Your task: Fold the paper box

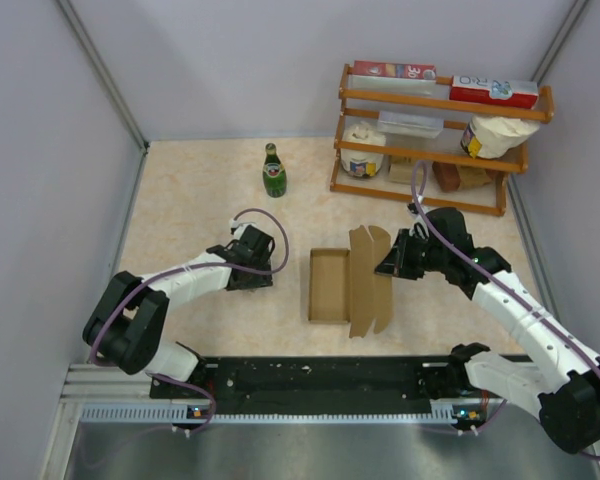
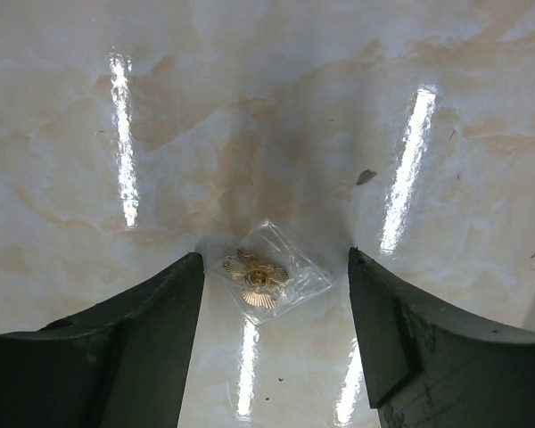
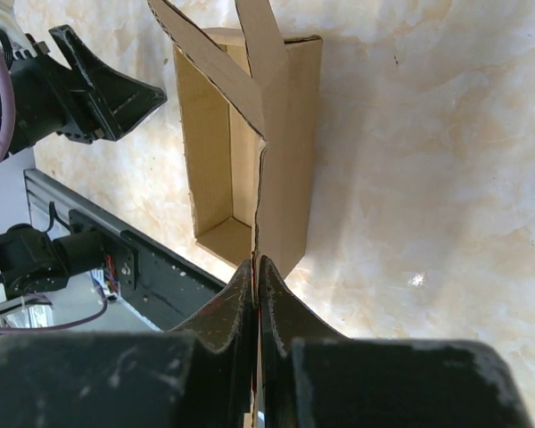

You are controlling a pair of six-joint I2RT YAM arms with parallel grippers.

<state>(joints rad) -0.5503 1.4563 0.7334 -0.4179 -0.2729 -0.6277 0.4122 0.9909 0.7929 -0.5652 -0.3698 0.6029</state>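
Note:
The paper box (image 1: 329, 285) is a brown cardboard tray lying on the marble table, with its lid panel (image 1: 370, 280) standing up along the right side. My right gripper (image 1: 387, 264) is shut on the edge of that lid. In the right wrist view the thin cardboard edge runs up from between the closed jaws (image 3: 259, 264) to the open tray (image 3: 216, 152). My left gripper (image 1: 254, 268) is left of the box and apart from it. Its jaws (image 2: 275, 260) stand open just over the table, and a small clear bag with a gold ornament (image 2: 260, 278) lies between the fingertips.
A green glass bottle (image 1: 273, 171) stands at the back behind the left gripper. A wooden rack (image 1: 435, 185) with red-and-white cartons, jars and packets fills the back right. The black rail (image 1: 320, 382) runs along the near edge. Grey walls close in both sides.

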